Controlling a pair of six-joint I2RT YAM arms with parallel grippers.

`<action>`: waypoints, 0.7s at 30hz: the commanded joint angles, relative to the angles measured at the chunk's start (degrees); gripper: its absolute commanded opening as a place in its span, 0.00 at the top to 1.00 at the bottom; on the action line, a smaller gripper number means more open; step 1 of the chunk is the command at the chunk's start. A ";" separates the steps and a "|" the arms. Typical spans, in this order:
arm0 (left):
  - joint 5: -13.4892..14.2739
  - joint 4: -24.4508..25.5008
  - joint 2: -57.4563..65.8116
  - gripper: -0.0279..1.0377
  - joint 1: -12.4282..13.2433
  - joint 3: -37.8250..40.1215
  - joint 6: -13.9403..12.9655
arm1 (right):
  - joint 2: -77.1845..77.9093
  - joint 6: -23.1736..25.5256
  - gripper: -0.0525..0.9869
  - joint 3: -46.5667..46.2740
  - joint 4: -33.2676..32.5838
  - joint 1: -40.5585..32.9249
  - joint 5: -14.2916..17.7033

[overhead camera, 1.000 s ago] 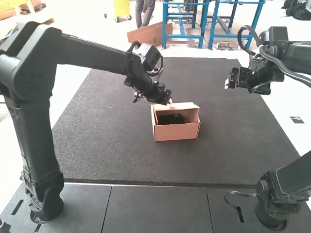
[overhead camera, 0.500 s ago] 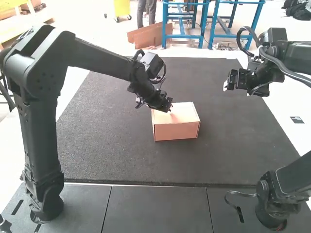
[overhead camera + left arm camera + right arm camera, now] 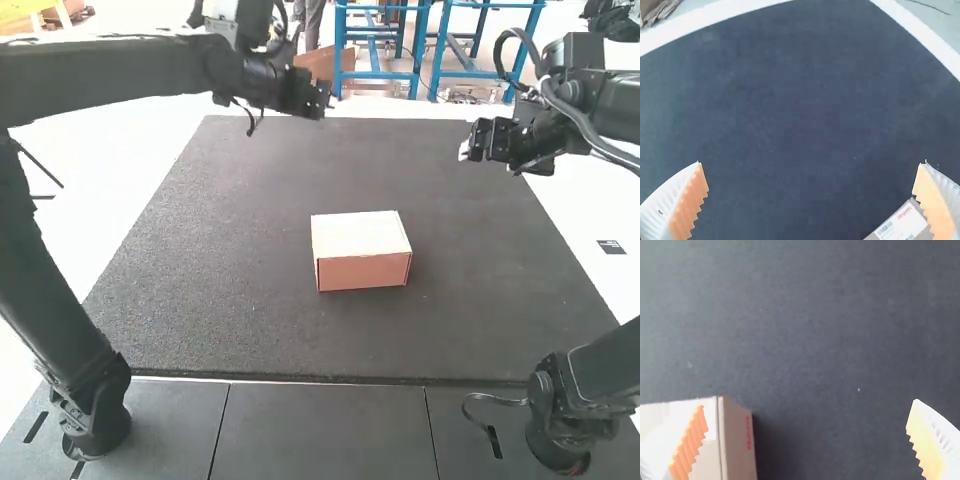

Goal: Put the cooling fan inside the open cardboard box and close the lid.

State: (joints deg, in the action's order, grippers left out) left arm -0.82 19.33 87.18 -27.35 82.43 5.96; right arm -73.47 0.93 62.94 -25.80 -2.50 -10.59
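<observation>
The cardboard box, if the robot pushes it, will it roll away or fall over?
It probably won't roll: the cardboard box has flat sides and sits flat on the dark mat. It looks wider than tall, so tipping seems unlikely. The mat looks rough, so it may drag rather than glide.

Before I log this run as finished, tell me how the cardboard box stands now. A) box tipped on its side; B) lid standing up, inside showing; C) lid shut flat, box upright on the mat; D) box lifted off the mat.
C: the cardboard box sits upright on the black mat, its lid lying flat and its inside hidden.
</observation>
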 commanded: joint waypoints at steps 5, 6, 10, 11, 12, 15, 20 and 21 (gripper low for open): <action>5.13 -8.52 -11.06 0.06 0.55 -6.76 -5.25 | 9.40 -1.54 0.07 -2.82 7.70 -0.57 1.80; 6.80 -10.98 -12.91 0.06 0.46 -8.96 -4.81 | 10.19 -2.60 0.07 -4.05 9.10 -0.49 2.33; 11.72 -22.50 -21.43 0.07 0.37 -21.17 -4.81 | 14.32 -2.95 0.07 -9.50 13.67 -0.13 4.44; 12.42 -26.10 -23.81 0.07 0.46 -24.69 -4.37 | 15.82 -2.95 0.07 -11.35 15.61 -0.13 5.05; 13.12 -29.70 -26.18 0.07 0.55 -28.20 -3.06 | 17.22 -2.86 0.07 -13.19 17.63 -0.13 5.32; 14.79 -35.33 -33.48 0.07 0.64 -38.40 -0.16 | 22.06 -2.86 0.07 -18.99 22.73 -0.13 6.46; 15.15 -40.43 -47.27 0.07 0.99 -52.29 0.90 | 27.86 -0.84 0.07 -26.55 30.28 -0.75 9.10; 15.15 -39.99 -49.65 0.07 0.99 -54.31 0.90 | 28.65 -0.84 0.07 -27.78 31.52 -0.75 9.10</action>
State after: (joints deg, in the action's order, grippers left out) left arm 12.80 -20.16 42.96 -26.83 31.68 5.50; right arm -47.07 -0.82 37.23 3.40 -2.52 -3.75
